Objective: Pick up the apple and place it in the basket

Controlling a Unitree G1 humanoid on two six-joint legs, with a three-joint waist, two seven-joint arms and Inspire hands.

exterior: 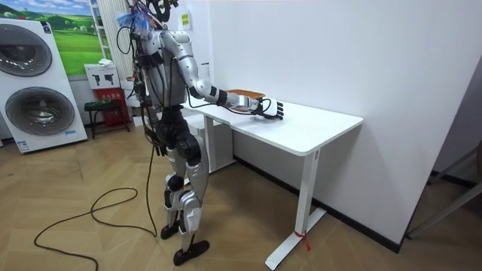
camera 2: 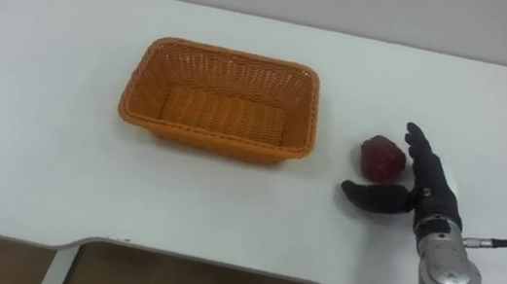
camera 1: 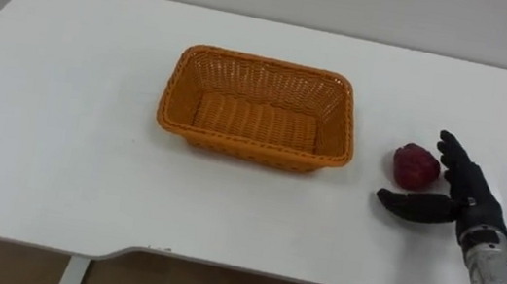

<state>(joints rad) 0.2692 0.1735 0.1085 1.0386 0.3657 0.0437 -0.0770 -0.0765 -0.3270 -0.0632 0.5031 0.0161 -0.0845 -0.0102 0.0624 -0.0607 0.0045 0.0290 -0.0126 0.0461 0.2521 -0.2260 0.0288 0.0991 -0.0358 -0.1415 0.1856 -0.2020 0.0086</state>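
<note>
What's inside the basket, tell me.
Nothing shows in the basket: its woven floor is bare; the near wall hides a strip. The apple lies outside, by the right hand.

On the 1 white rectangular table (camera 1: 58, 136) there is 1 orange woven wicker basket (camera 1: 250, 150) and 1 dark red apple (camera 1: 414, 165). 1 black robot right hand (camera 1: 470, 193) is held open beside the apple. In the room view, 2 white round-doored washing machines (exterior: 39, 113) stand stacked.

The basket (camera 1: 253, 149) is rough woven wicker, and the table (camera 1: 55, 155) is smooth and matt. The apple (camera 1: 414, 166) has a dull skin. The right hand (camera 1: 461, 194) looks like matt black plastic, its wrist silvery metal.
</note>
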